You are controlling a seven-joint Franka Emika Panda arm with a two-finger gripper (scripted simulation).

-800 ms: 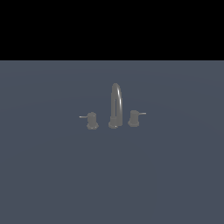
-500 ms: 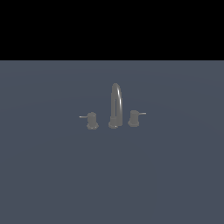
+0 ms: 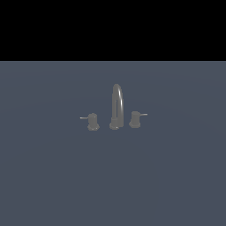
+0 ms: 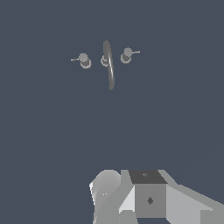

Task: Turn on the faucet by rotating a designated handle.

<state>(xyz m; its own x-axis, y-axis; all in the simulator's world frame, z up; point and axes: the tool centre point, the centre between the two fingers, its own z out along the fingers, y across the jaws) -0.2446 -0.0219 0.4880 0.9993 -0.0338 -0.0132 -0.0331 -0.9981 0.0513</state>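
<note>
The faucet (image 3: 116, 106) is a small dull-grey set standing on a flat blue-grey surface, with a tall thin arched spout. The handle (image 3: 135, 119) is the short knob on the exterior view's right of the spout, its thin rod pointing right. The twin knob (image 3: 92, 121) stands on the other side, its rod pointing left. The wrist view shows the faucet (image 4: 108, 65), the handle (image 4: 127, 54) and the twin knob (image 4: 84, 60) from above, far off. My gripper (image 4: 140, 192) shows only as grey blocks at that picture's edge, well away from the faucet. The exterior view does not show it.
The blue-grey surface (image 3: 113, 176) spreads flat on all sides of the faucet. A black band fills the upper part of the exterior view. No other objects show.
</note>
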